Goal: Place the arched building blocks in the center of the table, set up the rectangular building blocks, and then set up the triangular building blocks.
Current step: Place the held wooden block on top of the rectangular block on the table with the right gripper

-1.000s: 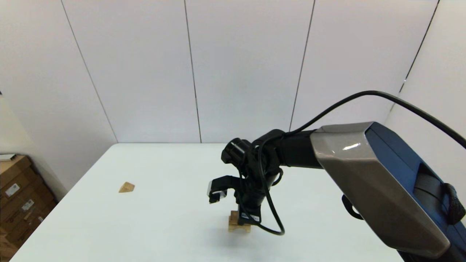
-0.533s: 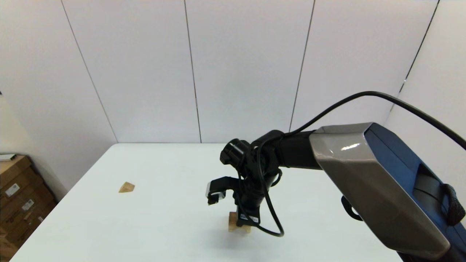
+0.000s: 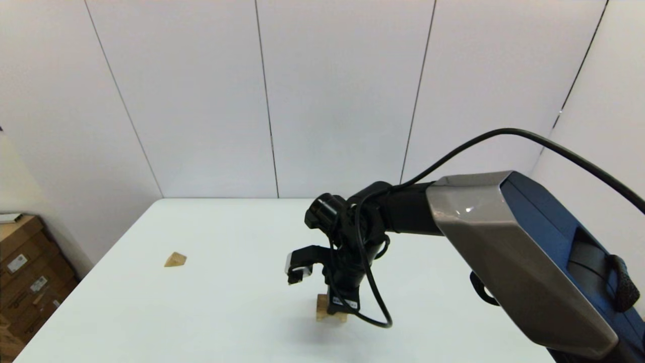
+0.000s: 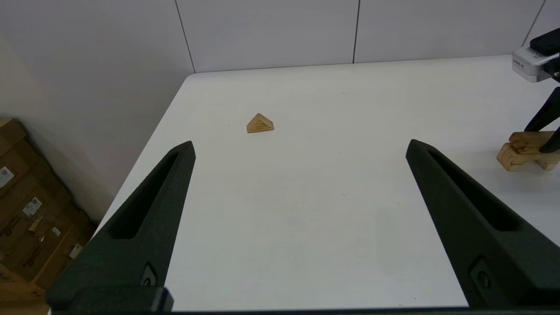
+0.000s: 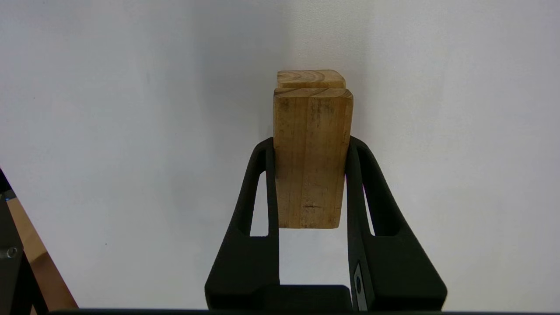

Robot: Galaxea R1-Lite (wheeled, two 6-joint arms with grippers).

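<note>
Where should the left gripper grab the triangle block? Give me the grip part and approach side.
Probably from above: the triangular block lies flat on the table, apex up, clear all round. Close the left gripper's fingers across the two flat triangular end faces, not the sloping faces, where they would likely slip.

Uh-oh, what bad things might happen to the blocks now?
1. The right pincer squeezes the rectangular block lying on the arched block. If it lets go crookedly or nudges it, the rectangular block could slide off.
2. The arched block stands on two small feet, so a push might tip the stack over on the table.
3. The triangular block sits near the table's left edge; the open left pincer might knock it off.
</note>
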